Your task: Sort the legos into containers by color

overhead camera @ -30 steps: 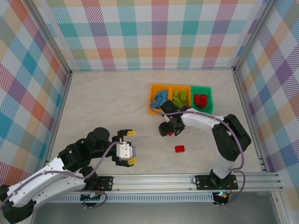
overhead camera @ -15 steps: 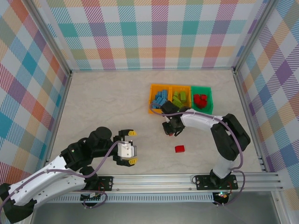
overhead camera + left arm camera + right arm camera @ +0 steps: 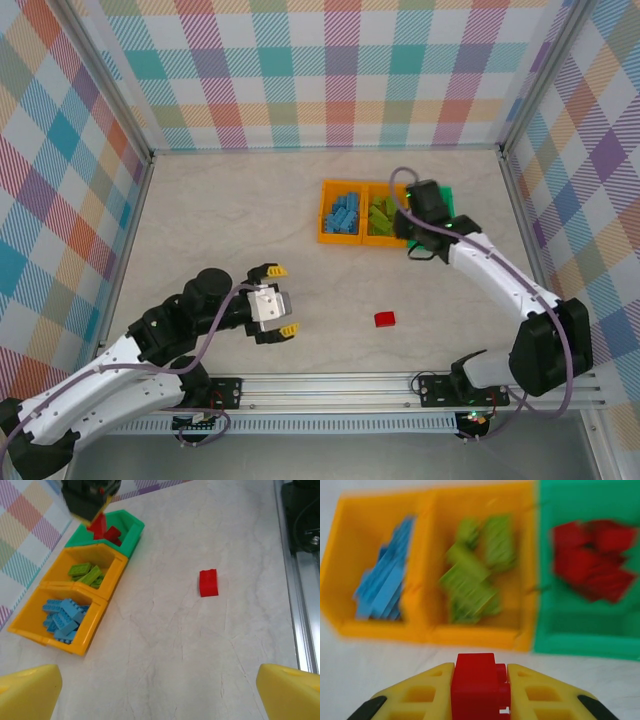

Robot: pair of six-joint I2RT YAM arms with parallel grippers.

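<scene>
3 bins point(image 3: 340, 238) in row; 1 brick point(image 3: 385, 319) on table point(image 3: 220, 220) before them.

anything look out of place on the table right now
One loose red brick lies alone on the table, apart from the green bin that holds the other red ones, so it is not yet sorted. The right gripper is shut on a second red brick. Nothing else stands out.

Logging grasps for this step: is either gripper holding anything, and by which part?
The right gripper clamps a red lego by its two opposite sides; the left gripper is open and empty.
</scene>
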